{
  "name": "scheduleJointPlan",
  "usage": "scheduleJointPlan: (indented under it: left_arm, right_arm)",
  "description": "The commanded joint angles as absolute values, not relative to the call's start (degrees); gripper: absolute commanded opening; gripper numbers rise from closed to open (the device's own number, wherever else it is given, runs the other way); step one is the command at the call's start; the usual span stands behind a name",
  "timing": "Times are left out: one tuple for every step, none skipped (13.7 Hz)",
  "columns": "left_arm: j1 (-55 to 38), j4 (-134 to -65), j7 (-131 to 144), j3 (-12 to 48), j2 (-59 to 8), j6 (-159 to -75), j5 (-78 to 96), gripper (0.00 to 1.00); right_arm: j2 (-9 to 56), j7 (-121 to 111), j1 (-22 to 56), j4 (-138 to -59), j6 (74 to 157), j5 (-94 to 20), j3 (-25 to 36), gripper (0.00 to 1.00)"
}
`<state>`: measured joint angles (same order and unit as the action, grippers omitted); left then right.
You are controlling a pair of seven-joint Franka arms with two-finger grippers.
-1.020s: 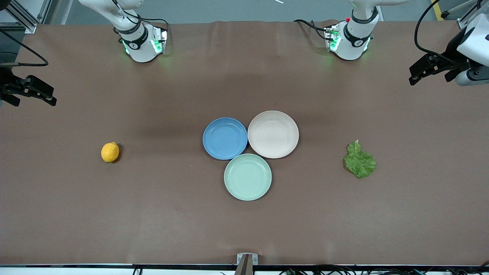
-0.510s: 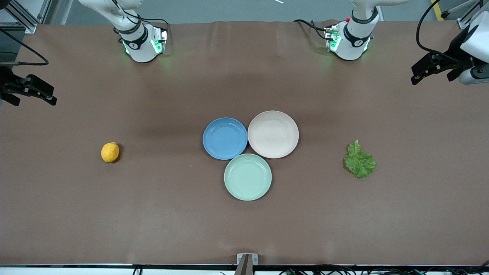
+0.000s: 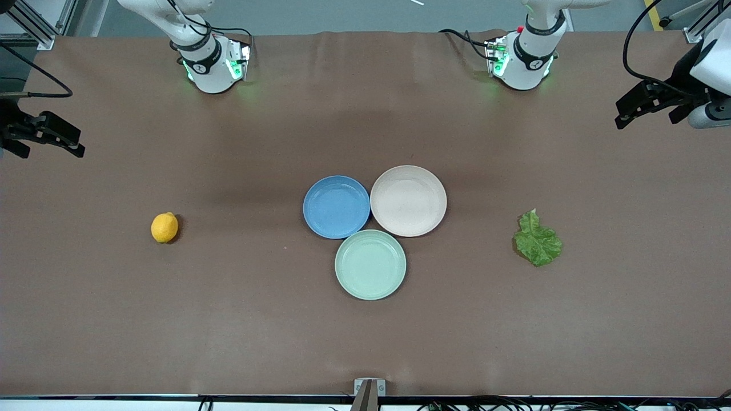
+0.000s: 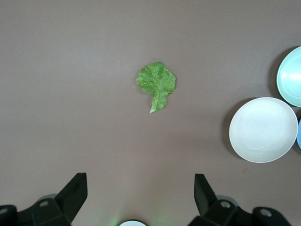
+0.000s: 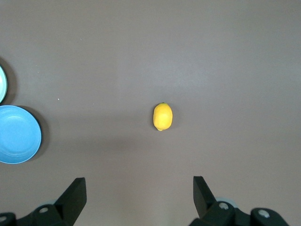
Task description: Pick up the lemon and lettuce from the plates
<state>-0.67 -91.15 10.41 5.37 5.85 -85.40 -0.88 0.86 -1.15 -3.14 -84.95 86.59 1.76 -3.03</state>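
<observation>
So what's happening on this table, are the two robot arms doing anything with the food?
Nothing is being held right now. The lemon lies on the bare table toward the right arm's end, the lettuce toward the left arm's end. The blue plate, beige plate and mint-green plate sit empty in the middle. The right gripper and left gripper hang open at the table's ends.

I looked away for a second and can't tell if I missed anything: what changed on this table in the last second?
Very little. The left hand, open in the air at the left arm's end of the table, barely moved in the front view. The right hand, also open, waits at the right arm's end. The lemon, lettuce and the blue, beige and green plates stayed put; nothing was picked up or let go.
</observation>
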Motion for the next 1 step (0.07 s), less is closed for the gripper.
scheduleJointPlan:
  left_arm:
    - [-0.5,-89.4,9.7,5.3,5.5,-85.1,-0.8,1.0]
  right_arm:
    - [-0.9,-0.9,-3.6,-86.6,87.1,1.1,-3.3,1.0]
